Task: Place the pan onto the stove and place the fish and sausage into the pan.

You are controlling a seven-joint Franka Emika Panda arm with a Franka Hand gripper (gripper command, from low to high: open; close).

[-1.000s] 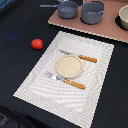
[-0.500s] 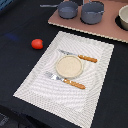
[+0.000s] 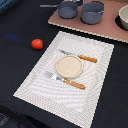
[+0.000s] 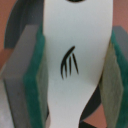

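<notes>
My far-off view is soft and grainy with even light; my wrist view is bright but very blurry.

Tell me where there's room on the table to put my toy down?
The placemat has bare room below the fork and beside the plate. The dark table is bare around the red tomato. The stove is crowded where the pan and pot stand together.

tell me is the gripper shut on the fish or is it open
Shut on the fish: in the wrist view both green pads press against its white body.
</notes>
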